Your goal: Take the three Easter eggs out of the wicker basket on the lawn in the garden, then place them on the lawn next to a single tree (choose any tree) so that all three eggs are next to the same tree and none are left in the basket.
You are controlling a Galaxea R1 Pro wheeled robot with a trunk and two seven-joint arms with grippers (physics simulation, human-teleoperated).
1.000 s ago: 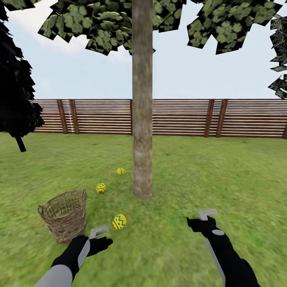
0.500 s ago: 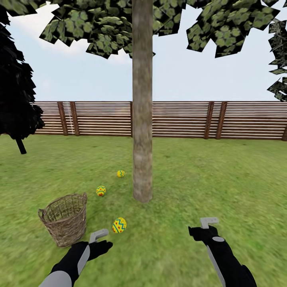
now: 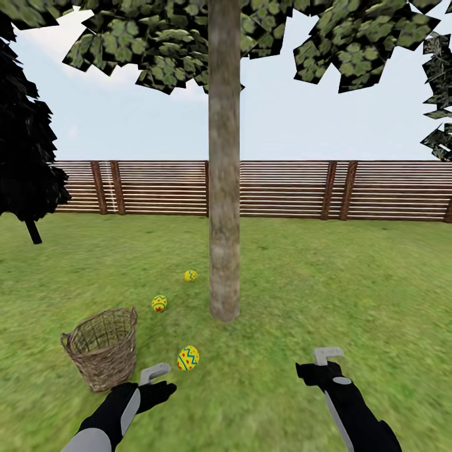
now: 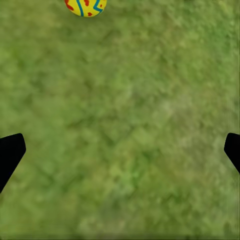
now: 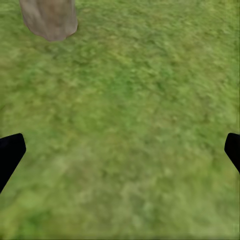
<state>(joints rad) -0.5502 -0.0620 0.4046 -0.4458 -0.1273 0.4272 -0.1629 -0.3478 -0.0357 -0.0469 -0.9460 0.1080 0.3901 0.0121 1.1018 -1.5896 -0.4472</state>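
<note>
Overhead, tree [image 3: 224,188] leaves; wrists, lawn [image 4: 130,150].

Bright, even daylight — flat simulator shading, no cast shadows or glare. The lawn [image 3: 351,282] smears toward the lower edges; both wrist views look soft.

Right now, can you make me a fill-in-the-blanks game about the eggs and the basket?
1. The number of eggs lying on the lawn is ___.
2. The wicker basket stands upright and holds ___ eggs.
3. The egg nearest the left hand has ___ zigzags.
4. Both hands are ___.

Missing words: three; no; blue; open
</note>
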